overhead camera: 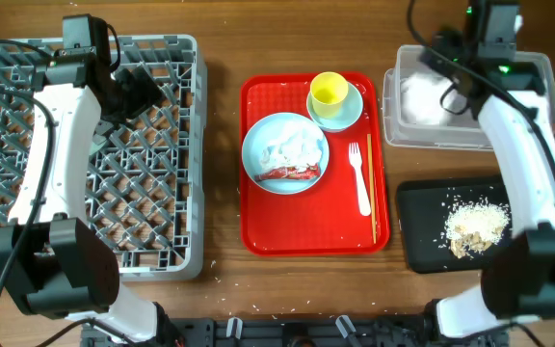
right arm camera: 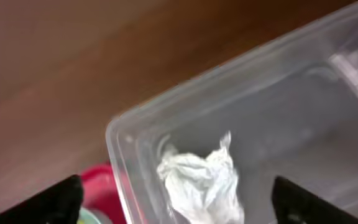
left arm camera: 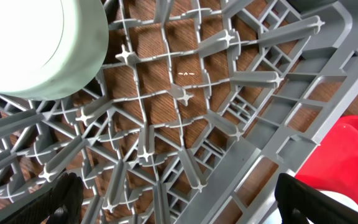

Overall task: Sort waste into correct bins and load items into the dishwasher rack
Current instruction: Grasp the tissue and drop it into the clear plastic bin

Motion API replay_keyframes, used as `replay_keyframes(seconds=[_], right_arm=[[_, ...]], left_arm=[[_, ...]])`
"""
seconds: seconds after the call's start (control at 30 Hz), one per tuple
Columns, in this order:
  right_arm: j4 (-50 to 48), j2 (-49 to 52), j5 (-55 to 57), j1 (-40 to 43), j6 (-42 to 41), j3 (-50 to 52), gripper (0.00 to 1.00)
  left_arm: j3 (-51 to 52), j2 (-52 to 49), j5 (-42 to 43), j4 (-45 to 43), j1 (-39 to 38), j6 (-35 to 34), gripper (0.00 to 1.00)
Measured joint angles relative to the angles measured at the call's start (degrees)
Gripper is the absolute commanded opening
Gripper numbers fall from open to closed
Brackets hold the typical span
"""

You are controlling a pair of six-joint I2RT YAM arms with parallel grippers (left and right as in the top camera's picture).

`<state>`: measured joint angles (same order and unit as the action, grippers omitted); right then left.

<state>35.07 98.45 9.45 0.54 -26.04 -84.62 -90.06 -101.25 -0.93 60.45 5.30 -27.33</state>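
The left end effector hangs over the large square grey plastic dishwasher rack with its fingers spread wide, holding and touching nothing. The round pale green bowl sits among the rack's pegs, ahead and to the left of the fingers and apart from them.

The right end effector hovers above the clear plastic rectangular tub, fingers likewise spread wide and empty. A crumpled white paper napkin lies in the tub below the gap between them; the wrist view is blurred.

On the red serving tray rest a light blue plate, small yellow cup and white plastic fork. Whitish rice crumbs lie in the flat black tray on the wooden tabletop.
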Motion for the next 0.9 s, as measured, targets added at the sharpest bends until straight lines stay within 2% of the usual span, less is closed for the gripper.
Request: replay_keyframes(seconds=[0.1,0.23,0.27,0.3,0.33,0.4,0.5,0.6,0.73,0.77,0.8,0.83,0.87,0.9], right_arm=[[3.0,1.8,-9.5,0.0,3.3,0.7,1.0],[4.4,1.8,-39.6,-3.0,15.3,0.7,0.98],[5.9,1.8,-43.6,-5.4,17.2,0.7,0.96],[8.8,1.8,-44.1,-10.4,19.1,0.7,0.86],[9.6,1.8,-42.3,-14.9,19.6,0.7,0.77],[9.9,1.8,-31.2,-23.1,15.7,0.8,0.68],[11.0,3.1,-13.4,-33.0,1.2,0.8,0.68],[9.6,9.6,-4.3,-34.8,-12.2,0.8,0.66],[8.2,19.6,-2.3,-34.8,-19.2,0.9,0.65],[7.7,20.7,-2.4,-34.8,-19.7,0.9,0.59],[7.6,21.1,-2.4,-34.8,-20.0,0.9,0.45],[7.3,21.2,-2.4,-34.8,-20.4,0.9,0.13],[7.2,21.2,-2.5,-34.8,-20.6,0.9,0.04],[7.1,21.2,-2.6,-34.8,-20.6,0.9,0.04]], left_arm=[[0.0,0.0,0.0,0.0,0.0,0.0,1.0],[0.0,0.0,0.0,0.0,0.0,0.0,1.0],[0.0,0.0,0.0,0.0,0.0,0.0,1.0],[0.0,0.0,0.0,0.0,0.0,0.0,1.0],[0.0,0.0,0.0,0.0,0.0,0.0,1.0],[0.0,0.0,0.0,0.0,0.0,0.0,1.0],[0.0,0.0,0.0,0.0,0.0,0.0,1.0],[0.0,0.0,0.0,0.0,0.0,0.0,1.0],[0.0,0.0,0.0,0.0,0.0,0.0,1.0],[0.0,0.0,0.0,0.0,0.0,0.0,1.0],[0.0,0.0,0.0,0.0,0.0,0.0,1.0],[0.0,0.0,0.0,0.0,0.0,0.0,1.0],[0.0,0.0,0.0,0.0,0.0,0.0,1.0],[0.0,0.0,0.0,0.0,0.0,0.0,1.0]])
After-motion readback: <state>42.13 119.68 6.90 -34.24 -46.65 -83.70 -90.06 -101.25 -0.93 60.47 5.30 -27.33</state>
